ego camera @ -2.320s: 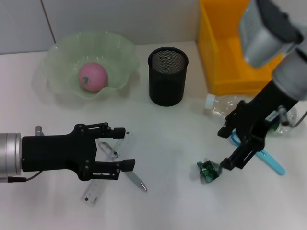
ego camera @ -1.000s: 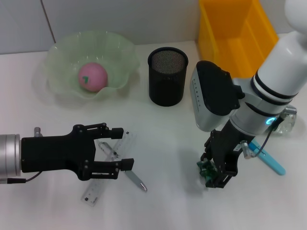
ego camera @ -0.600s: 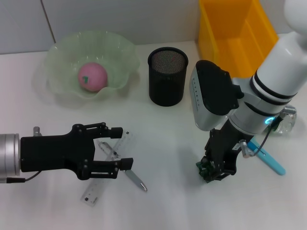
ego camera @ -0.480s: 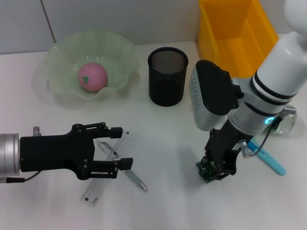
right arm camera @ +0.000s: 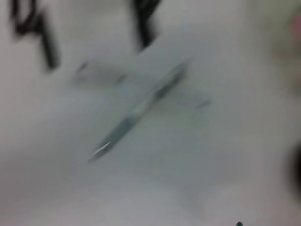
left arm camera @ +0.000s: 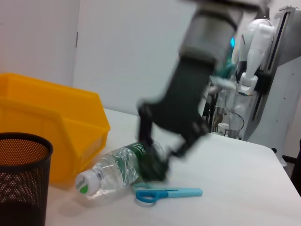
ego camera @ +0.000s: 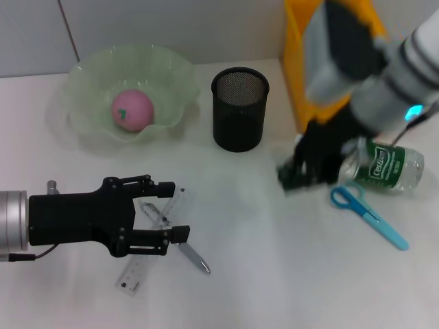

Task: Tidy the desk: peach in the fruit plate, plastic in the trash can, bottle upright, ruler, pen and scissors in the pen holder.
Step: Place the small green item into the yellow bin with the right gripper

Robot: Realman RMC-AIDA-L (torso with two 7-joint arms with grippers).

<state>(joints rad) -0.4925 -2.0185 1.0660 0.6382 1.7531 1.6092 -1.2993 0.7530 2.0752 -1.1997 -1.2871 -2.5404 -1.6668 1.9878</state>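
My right gripper is in the air between the pen holder and the lying bottle, shut on the crumpled green plastic. The yellow trash can stands just behind it. Beside the bottle, the blue scissors lie flat on the desk. The peach rests in the green fruit plate. My left gripper hovers open over the clear ruler and the pen. The left wrist view shows the bottle, the scissors and the right gripper.
The pen holder and the trash can stand close together at the back. The right arm's large body hangs over the trash can and the bottle. The pen shows blurred in the right wrist view.
My right gripper closed on the plastic, lifted it off the desk and swung it back toward the trash can. The bottle and scissors are uncovered. The left arm has not moved.
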